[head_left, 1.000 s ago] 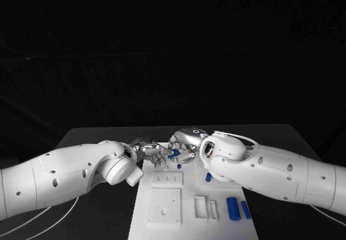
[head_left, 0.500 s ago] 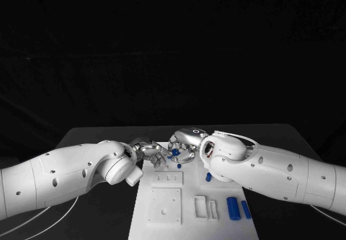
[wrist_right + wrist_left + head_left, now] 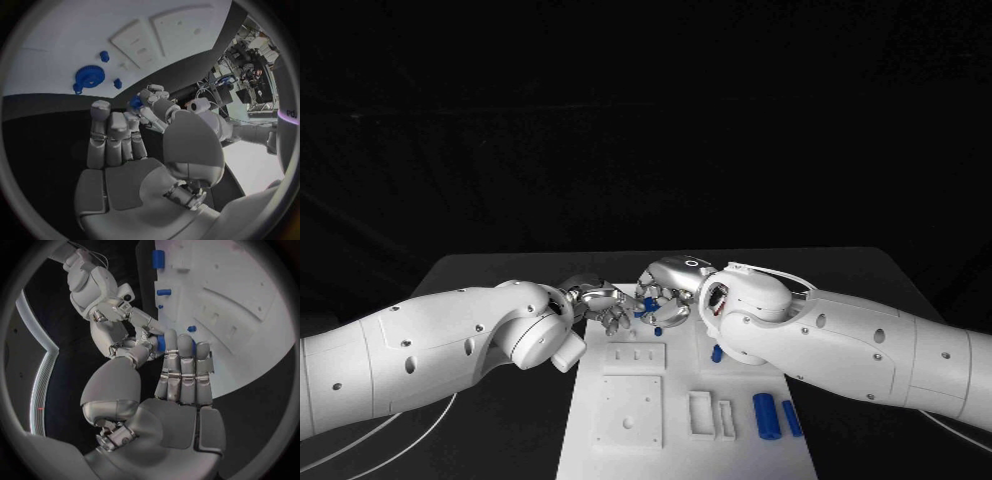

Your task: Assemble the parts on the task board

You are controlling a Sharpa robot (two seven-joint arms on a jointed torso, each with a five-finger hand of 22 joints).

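Observation:
Over the far end of the white task board (image 3: 678, 440) my two hands meet, fingertips together. A small blue part (image 3: 646, 306) sits between them. My left hand (image 3: 600, 300) pinches that blue part (image 3: 161, 343) between thumb and fingers (image 3: 182, 362). My right hand (image 3: 669, 285) has its thumb and a fingertip on the same blue part (image 3: 135, 102). Which hand carries its weight I cannot tell. Both hands hover well above the board's far edge.
Loose blue parts lie on the board: a short peg (image 3: 717, 353), two cylinders (image 3: 764, 415) near the right edge, and a blue gear (image 3: 87, 77) with small pieces beside it. White recessed blocks (image 3: 630, 410) stand mid-board. Black table (image 3: 488, 270) surrounds it.

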